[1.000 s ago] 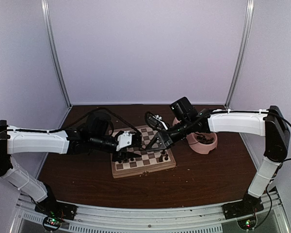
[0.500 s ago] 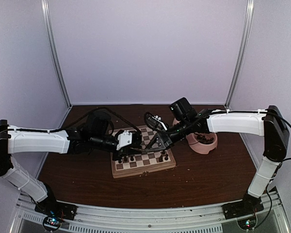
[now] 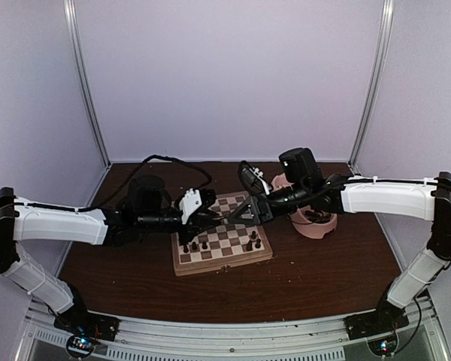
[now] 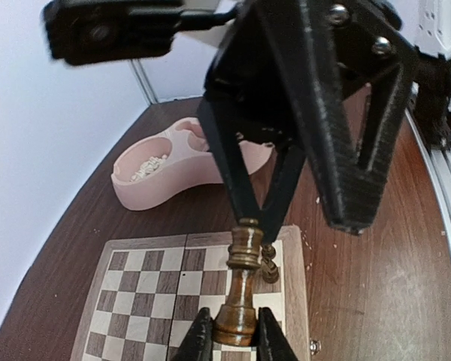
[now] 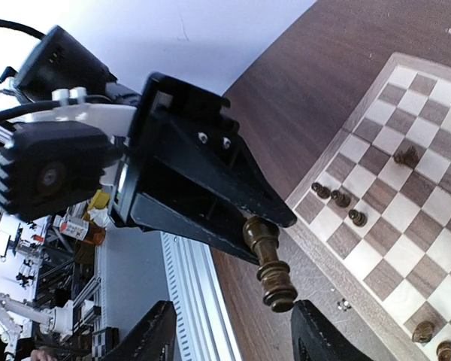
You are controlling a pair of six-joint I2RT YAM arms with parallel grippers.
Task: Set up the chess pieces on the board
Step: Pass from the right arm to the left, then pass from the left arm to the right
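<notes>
Lilac walls close in a dark brown table (image 3: 323, 278). From above I see the board (image 3: 210, 265) mid-table, a pink bowl (image 3: 313, 226) off its far right corner, and the left gripper (image 3: 210, 217) and right gripper (image 3: 237, 216) tip to tip over its far half.

On my left wrist camera, the left fingers pinch the base of a tall dark piece (image 4: 240, 289), lifted above the board.

On my right wrist camera, the right fingers (image 5: 159, 335) stand spread with the piece's head between them. Small dark pieces (image 5: 338, 197) sit on the squares.
</notes>
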